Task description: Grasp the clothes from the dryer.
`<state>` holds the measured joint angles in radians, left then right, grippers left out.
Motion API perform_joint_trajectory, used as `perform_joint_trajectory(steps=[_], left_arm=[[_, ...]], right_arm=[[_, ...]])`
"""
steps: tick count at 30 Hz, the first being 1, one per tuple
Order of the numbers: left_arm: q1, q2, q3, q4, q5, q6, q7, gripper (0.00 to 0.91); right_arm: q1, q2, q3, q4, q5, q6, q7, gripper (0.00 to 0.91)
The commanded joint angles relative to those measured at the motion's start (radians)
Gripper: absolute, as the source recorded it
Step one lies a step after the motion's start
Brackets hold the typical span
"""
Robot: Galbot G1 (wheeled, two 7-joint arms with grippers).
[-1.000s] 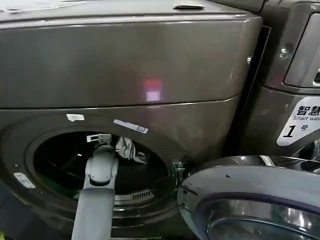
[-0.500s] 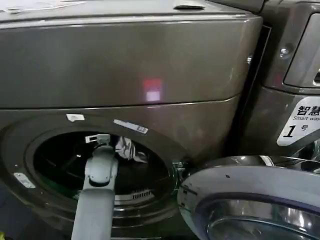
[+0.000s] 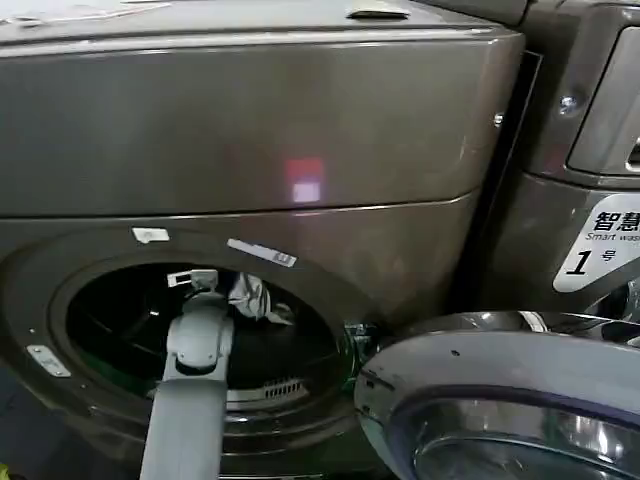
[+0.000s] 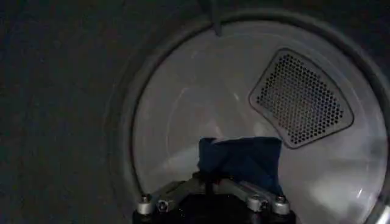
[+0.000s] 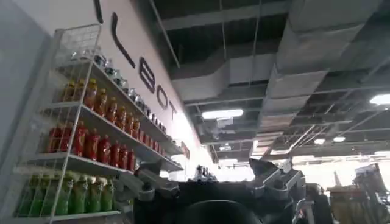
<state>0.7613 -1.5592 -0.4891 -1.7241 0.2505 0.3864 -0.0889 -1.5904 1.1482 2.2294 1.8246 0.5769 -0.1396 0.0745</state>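
the left hand (image 3: 205,282) is being held inside the porthole of the dryer (image 3: 300,110), up near its top rim. a dark blue piece of the clothes (image 4: 244,159) is being gripped between its closed fingers, with a pale piece (image 3: 250,296) hanging just beside it. the right hand (image 5: 213,185) is being kept raised toward a shelf of bottles (image 5: 91,146); it is open.
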Motion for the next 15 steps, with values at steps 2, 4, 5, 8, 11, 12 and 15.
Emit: perform_joint_trajectory(steps=[2, 4, 5, 8, 11, 12, 15], left_arm=[[0.000, 0.003, -0.001, -0.006, -0.003, 0.001, -0.002, 0.000], [-0.001, 0.003, -0.002, -0.003, 0.000, 0.000, -0.002, 0.000], [-0.001, 0.003, -0.004, -0.001, 0.001, -0.001, -0.002, 0.000], [0.000, 0.004, -0.005, 0.002, 0.001, -0.002, -0.001, 0.000], [0.002, 0.004, -0.005, 0.002, 0.000, -0.002, 0.000, 0.000], [0.003, 0.004, -0.005, 0.001, 0.000, -0.002, -0.001, 0.000], [0.003, 0.006, -0.005, 0.001, 0.000, -0.003, 0.000, 0.000]], right_arm=[[0.003, -0.003, 0.005, 0.017, 0.001, -0.038, 0.006, 0.907], [0.003, -0.002, 0.006, 0.018, 0.002, -0.039, 0.006, 0.907], [0.003, -0.002, 0.006, 0.017, 0.001, -0.038, 0.005, 0.907], [0.002, 0.001, 0.005, 0.018, -0.001, -0.041, 0.006, 0.907], [0.003, 0.001, 0.005, 0.021, -0.002, -0.043, 0.007, 0.907], [0.003, 0.001, 0.005, 0.022, -0.002, -0.045, 0.007, 0.907], [0.003, 0.002, 0.005, 0.023, -0.003, -0.046, 0.007, 0.907]])
